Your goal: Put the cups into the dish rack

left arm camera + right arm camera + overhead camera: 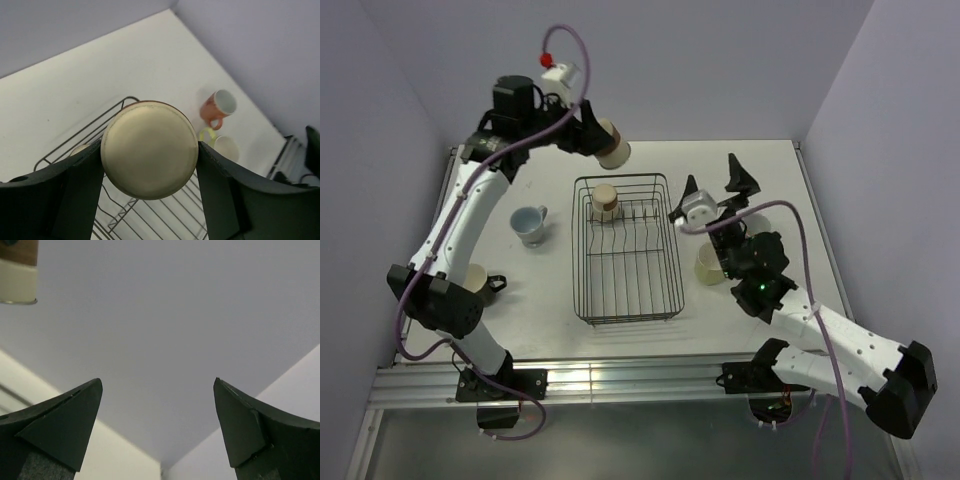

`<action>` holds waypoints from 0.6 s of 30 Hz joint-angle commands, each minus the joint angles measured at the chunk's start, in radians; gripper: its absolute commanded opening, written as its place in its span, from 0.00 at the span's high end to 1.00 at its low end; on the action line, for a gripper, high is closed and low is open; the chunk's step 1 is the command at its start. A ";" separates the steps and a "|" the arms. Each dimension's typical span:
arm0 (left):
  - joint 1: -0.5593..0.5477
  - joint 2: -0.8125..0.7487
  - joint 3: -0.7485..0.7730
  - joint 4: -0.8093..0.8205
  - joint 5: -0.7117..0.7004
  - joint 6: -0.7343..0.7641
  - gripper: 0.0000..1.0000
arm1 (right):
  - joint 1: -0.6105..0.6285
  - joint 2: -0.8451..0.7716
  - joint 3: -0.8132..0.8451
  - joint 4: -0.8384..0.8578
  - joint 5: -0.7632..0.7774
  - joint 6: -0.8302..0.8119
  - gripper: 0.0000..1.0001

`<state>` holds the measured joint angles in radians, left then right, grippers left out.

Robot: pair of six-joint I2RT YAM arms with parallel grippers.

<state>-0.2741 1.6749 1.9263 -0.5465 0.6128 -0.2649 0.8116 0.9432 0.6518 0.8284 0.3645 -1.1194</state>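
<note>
Tumbler [615, 150] sits clamped in raised left claw [601, 134].

From the left wrist camera, the tan tumbler [149, 150] clamped in my left gripper [150, 146] blocks most of what lies below the hand. The dish rack [125, 102] shows only as wires around it and runs off the lower edge. The second tumbler [80, 149] is a mere sliver beside one finger. A dark shape [312, 150] at the right edge is cropped and I can't identify it. Overhead, the left arm's elbow covers part of the black-handled cup [478, 278], and the right arm overlaps the pale yellow mug [706, 264]. Up-left of the right gripper [157, 390], a cup fragment [19, 277] is cut by the corner.
</note>
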 commanded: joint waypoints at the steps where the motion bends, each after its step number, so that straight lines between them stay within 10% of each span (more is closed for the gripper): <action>1: -0.135 -0.083 -0.075 0.037 -0.260 0.171 1.00 | -0.098 -0.050 0.103 -0.561 0.087 0.373 0.00; 7: -0.252 -0.029 -0.110 0.071 -0.389 0.173 1.00 | -0.335 -0.073 0.181 -0.969 -0.048 0.703 0.00; 18: -0.373 0.077 -0.187 0.141 -0.554 0.170 1.00 | -0.514 -0.020 0.223 -1.144 -0.211 0.943 0.00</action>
<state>-0.6308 1.7382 1.7508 -0.4797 0.1371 -0.1123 0.3141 0.9207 0.8139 -0.2684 0.2176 -0.2749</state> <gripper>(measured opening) 0.735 0.998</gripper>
